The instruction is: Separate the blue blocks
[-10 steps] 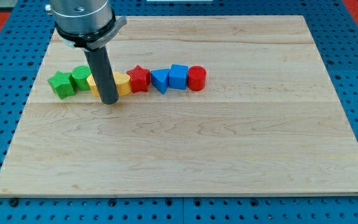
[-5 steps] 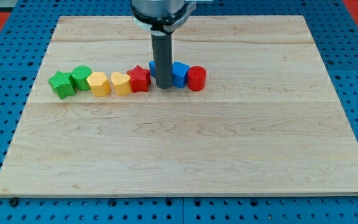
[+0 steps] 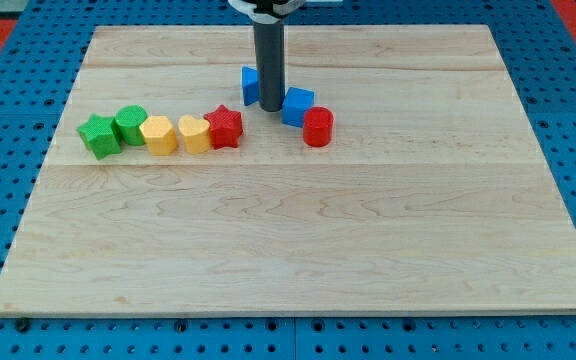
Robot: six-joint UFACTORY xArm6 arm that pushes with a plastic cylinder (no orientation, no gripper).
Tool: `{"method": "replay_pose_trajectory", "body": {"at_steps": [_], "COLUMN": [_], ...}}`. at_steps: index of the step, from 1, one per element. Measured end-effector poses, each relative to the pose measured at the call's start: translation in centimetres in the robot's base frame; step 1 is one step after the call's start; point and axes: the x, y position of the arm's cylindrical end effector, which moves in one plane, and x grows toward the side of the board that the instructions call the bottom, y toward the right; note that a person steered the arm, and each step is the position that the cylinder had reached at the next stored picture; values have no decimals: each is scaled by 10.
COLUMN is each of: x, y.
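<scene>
Table (image 3: 298, 250): pale wooden board, eight blocks in view, all in its upper half.

Rod and tip: dark rod descends from the view's top; the tip (image 3: 271, 107) stands between the two blue blocks. No hand is fitted, so nothing opens, closes or is held; the rod only pushes.

Blue block, left (image 3: 250, 86): partly hidden behind the rod, shape unclear, just beside the tip on the view's left and slightly above it.

Blue block, right (image 3: 297, 105): cube-like, just beside the tip on the view's right, near or touching the red cylinder (image 3: 317, 127) below it.

Row at the view's left: green star (image 3: 96, 134), green block (image 3: 130, 124), two yellow blocks (image 3: 158, 134) (image 3: 194, 133), red star (image 3: 224, 126), close-set.

Progress, judged: the blue pair is parted by the rod's width only. The split is begun; widening the gap appears to remain.
</scene>
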Motion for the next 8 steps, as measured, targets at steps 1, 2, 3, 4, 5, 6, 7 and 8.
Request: {"method": "replay_pose_trajectory", "body": {"at_steps": [1,2,3,4,5,6,7,8], "x": [0,0,1,17,48,55,54,54], "y": [0,0,0,0,-6,-8,-27,-42]}}
